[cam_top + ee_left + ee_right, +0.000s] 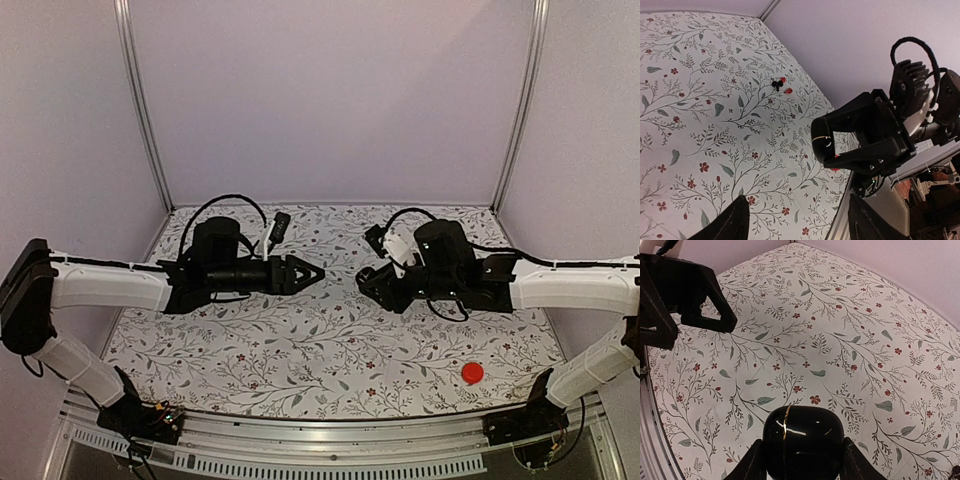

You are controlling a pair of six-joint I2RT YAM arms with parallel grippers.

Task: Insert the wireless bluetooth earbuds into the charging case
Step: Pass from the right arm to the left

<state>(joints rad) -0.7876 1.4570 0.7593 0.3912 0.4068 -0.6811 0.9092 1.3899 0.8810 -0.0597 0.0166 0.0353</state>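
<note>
The right claw [370,279] is pinching the charging case [802,440] from both sides and is holding it up in the air over the middle of the flowery table [330,350]. The case is looking shut, because only a thin gold line is showing where its two halves meet. The left claw [312,274] is pointing straight at the case from a little way off. Its two fingers [735,222] are standing spread apart with nothing between them. Two tiny black and red things [777,85] are lying on the table cloth, away from both claws. I think these are the earbuds, but they are too small to be sure. A flat red disc [472,373] is lying by itself near the front edge on the right, and it is not part of the job. So I think the robot is on an early step: it is getting the case ready to be opened, and no earbud is inside yet. For the next move, the left claw needs to come close and lift one half of the case gently. The right claw needs to keep squeezing hard enough that the smooth, shiny case is not slipping out or turning.
</note>
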